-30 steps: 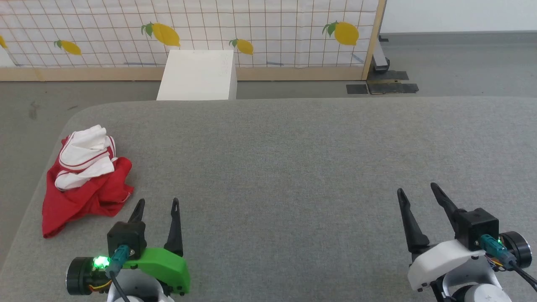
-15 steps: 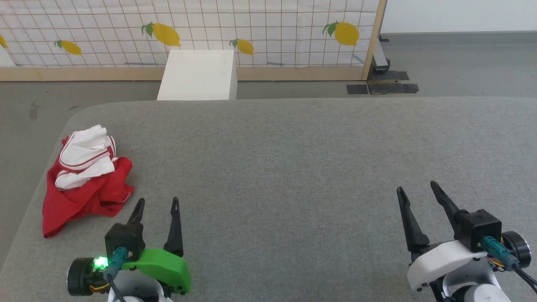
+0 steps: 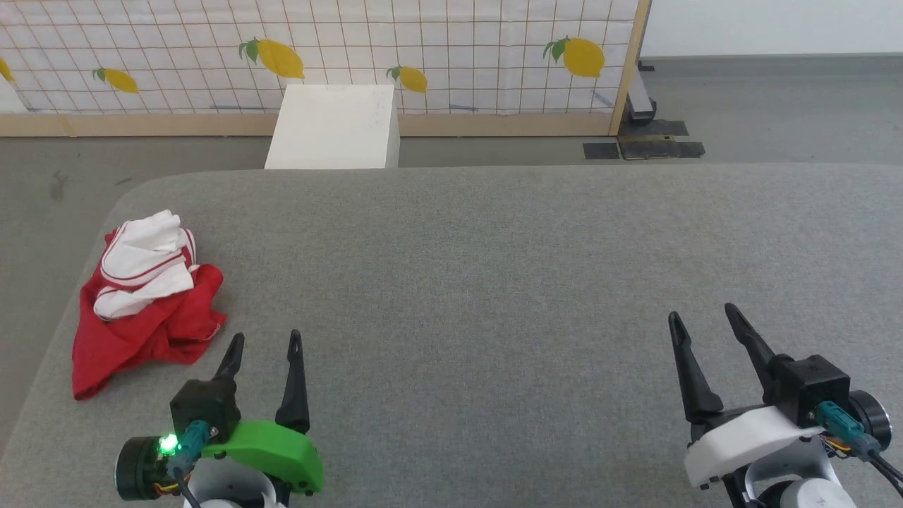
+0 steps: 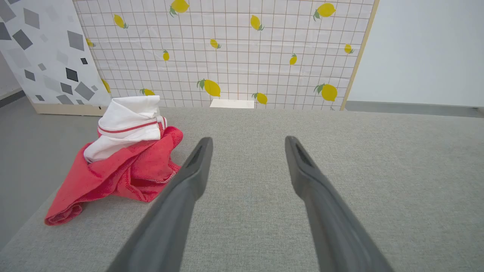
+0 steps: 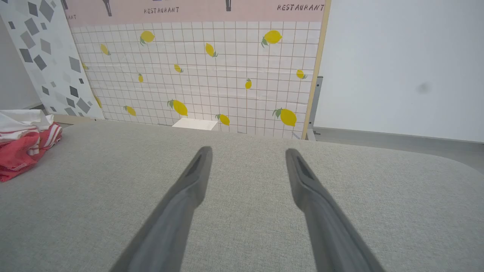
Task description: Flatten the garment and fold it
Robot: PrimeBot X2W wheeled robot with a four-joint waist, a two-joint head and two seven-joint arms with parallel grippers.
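Well, the flattening is not yet begun: the garment (image 3: 144,303) lies in a crumpled red-and-white heap at the left edge of the grey tabletop (image 3: 494,268), near its rounded far corner. The left gripper (image 3: 267,336) hovers just beside the heap, jaws wide and empty. The right gripper (image 3: 702,312) is well apart, equally wide and empty. I'd say the left arm should next pinch the cloth and drag it to the bare middle, since so near the edge it could slide off.

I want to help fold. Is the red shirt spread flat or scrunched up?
Scrunched up. The garment lies in a crumpled heap near the grey surface's left edge, its white part bunched atop red folds.
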